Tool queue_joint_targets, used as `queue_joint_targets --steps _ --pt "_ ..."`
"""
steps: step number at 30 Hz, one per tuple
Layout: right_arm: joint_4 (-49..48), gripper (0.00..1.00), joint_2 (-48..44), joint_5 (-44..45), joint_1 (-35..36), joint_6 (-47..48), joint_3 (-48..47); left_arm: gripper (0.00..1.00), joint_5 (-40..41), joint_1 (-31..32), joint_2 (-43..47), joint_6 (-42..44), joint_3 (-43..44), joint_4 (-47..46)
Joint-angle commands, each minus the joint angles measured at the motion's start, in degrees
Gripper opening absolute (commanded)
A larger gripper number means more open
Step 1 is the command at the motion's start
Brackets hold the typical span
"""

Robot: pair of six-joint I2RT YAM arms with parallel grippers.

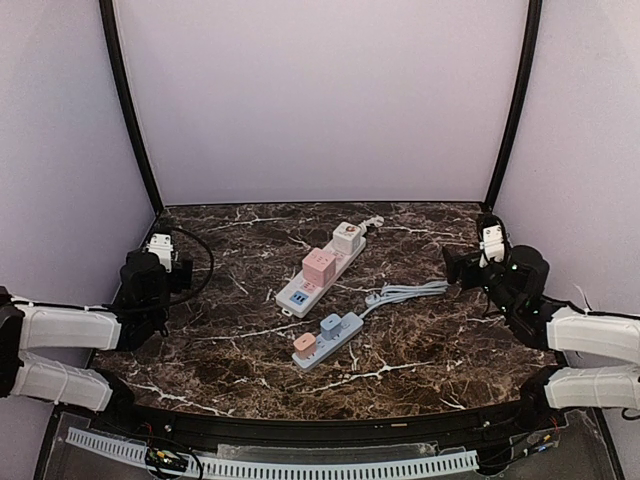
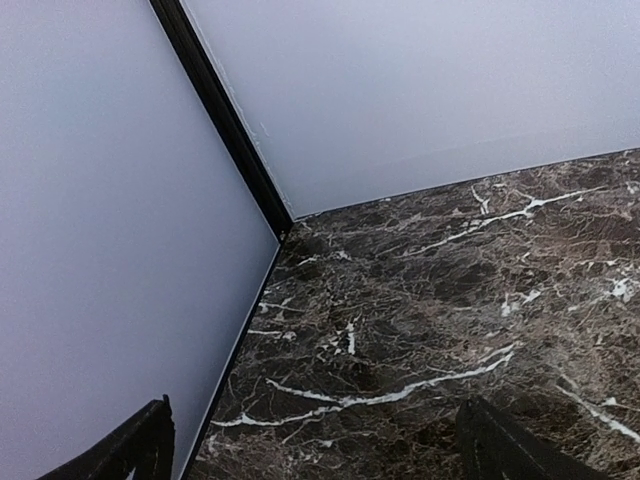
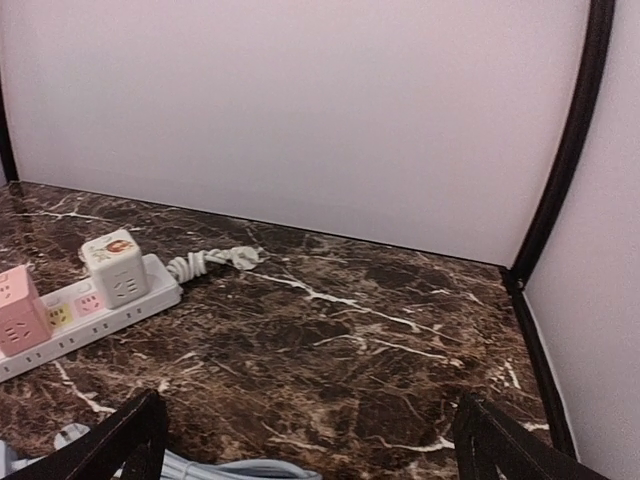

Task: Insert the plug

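Observation:
A white power strip [image 1: 318,272] lies at the table's middle with a pink cube adapter [image 1: 319,265] and a white cube adapter [image 1: 347,238] on it. In front lies a light-blue strip [image 1: 328,340]; its blue-grey cable [image 1: 408,292] loops to the right, and the plug at its end seems to lie near the white strip [image 1: 373,298]. My left gripper [image 1: 178,270] hovers open at the far left over bare marble [image 2: 320,440]. My right gripper [image 1: 455,266] hovers open at the far right [image 3: 310,430], empty, with the white strip [image 3: 90,312] to its left.
A pink block [image 1: 305,344] and a blue block [image 1: 331,323] sit on the light-blue strip. The white strip's coiled cord [image 3: 210,262] trails toward the back wall. A black cable [image 1: 203,258] loops beside the left arm. White walls with black corner posts [image 2: 225,120] enclose the table.

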State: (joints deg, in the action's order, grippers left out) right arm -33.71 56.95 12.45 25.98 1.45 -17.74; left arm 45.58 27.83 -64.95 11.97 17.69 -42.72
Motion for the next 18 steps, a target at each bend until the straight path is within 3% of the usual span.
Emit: queue_joint_targets --steps 1,6,14,18 --pt "-11.34 0.99 -0.67 6.43 -4.91 3.0 5.26 0.99 -5.51 -5.26 -5.7 4.18 -1.15 -7.33" --pt "-22.89 0.99 4.5 1.96 -9.77 2.85 9.76 0.99 -11.78 -12.38 -12.94 -0.67 -2.43 -16.32" --pt "-36.79 0.99 16.93 -2.82 -15.04 -0.03 10.58 0.99 -15.35 -17.86 -15.9 -3.16 -1.5 -18.51" --pt "-36.09 0.99 19.88 -0.59 -15.43 1.45 7.98 0.99 -19.09 -21.16 -17.27 -5.35 -2.33 -21.54"
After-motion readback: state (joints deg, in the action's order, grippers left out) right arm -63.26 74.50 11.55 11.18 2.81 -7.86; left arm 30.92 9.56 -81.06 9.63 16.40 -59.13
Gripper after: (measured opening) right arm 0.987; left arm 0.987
